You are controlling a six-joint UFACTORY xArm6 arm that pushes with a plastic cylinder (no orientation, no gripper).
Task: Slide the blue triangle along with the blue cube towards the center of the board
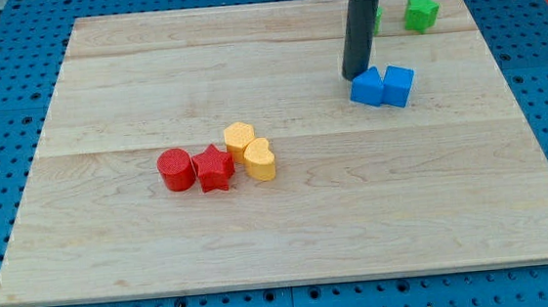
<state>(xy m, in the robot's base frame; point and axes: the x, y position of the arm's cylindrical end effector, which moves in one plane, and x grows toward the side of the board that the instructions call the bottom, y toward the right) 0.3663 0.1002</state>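
Observation:
The blue triangle [368, 86] and the blue cube [399, 85] sit side by side, touching, in the upper right part of the wooden board [279, 222]. The triangle is on the left, the cube on the right. My tip [355, 75] stands just above and left of the blue triangle, touching or nearly touching its top-left edge. The dark rod rises from there toward the view's top.
A green block [421, 12] lies near the top right edge; another green block [378, 20] is partly hidden behind the rod. Near the board's middle left sit a red cylinder [174, 169], a red star [214, 168], a yellow hexagon [239, 138] and a yellow heart [260, 159].

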